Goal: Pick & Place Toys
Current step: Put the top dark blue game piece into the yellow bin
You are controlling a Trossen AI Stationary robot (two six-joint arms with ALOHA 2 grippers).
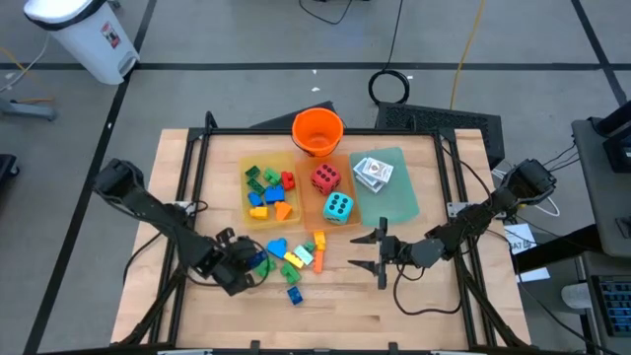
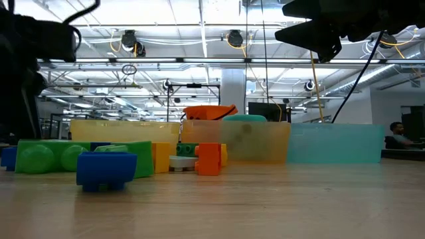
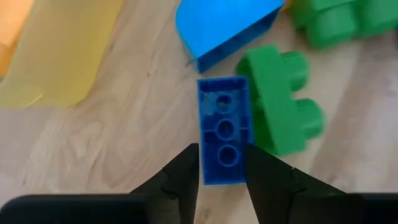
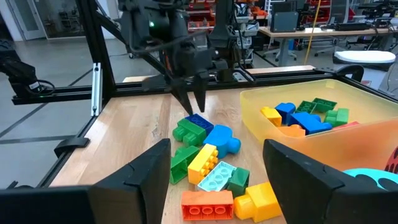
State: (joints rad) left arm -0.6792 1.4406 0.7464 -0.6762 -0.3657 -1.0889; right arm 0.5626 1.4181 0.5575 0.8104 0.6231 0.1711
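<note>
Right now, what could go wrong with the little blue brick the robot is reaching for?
The left gripper is open over the blue brick only near one end, so it might twist or slip when lifted. The green brick lies right against it and could get dragged along. The right gripper hangs open close to the brick pile, so the arms might bump.

Light: bright, even, from ceiling lamps [image 2: 129,40] at the low view's top.
Shadows: soft, short beside the bricks [image 1: 286,258].
Glare: lamps blown out white.
Blur: nearest blue brick [image 2: 105,169] soft; left wrist view's lower edge smeared.
</note>
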